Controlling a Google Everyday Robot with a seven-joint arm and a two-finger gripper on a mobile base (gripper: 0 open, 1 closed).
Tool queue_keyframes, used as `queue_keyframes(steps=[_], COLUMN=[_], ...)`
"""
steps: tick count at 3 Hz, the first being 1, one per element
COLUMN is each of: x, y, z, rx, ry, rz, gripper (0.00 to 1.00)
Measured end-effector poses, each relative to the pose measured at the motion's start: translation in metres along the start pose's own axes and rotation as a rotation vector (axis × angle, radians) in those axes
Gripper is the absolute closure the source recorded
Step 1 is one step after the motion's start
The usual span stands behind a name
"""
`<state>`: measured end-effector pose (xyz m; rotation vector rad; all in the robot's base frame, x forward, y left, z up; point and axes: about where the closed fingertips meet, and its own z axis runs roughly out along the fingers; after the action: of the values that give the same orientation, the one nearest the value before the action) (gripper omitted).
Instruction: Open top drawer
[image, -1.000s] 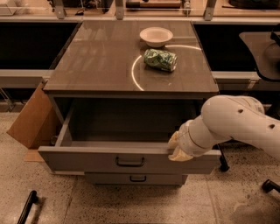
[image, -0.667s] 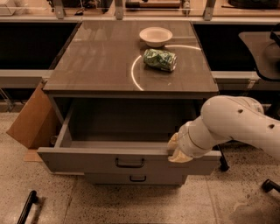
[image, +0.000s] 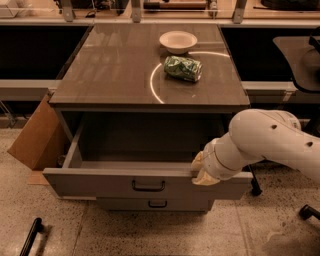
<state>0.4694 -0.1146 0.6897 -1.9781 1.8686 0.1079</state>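
The top drawer (image: 100, 182) is pulled far out from under the brown cabinet top; its grey front carries a small dark bar handle (image: 148, 186) at centre, and its inside looks empty. My gripper (image: 202, 171) sits at the right part of the drawer's front top edge, right of the handle, at the end of my white arm (image: 265, 142). A narrower grey drawer front (image: 155, 204) with its own dark handle shows just below.
A white bowl (image: 178, 41) and a crumpled green can (image: 183, 68) lie on the cabinet top (image: 110, 70). A cardboard box (image: 37, 135) leans at the left. A dark bar (image: 31, 236) lies on the speckled floor front left. Chair legs (image: 307, 212) stand at the right.
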Motion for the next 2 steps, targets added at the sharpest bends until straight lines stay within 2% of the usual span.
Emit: queue_keyframes(steps=[2], x=[-0.0015], y=[0.0005], z=[-0.0010], rx=[0.001], ry=[0.002], rz=[-0.004], gripper=[0.12])
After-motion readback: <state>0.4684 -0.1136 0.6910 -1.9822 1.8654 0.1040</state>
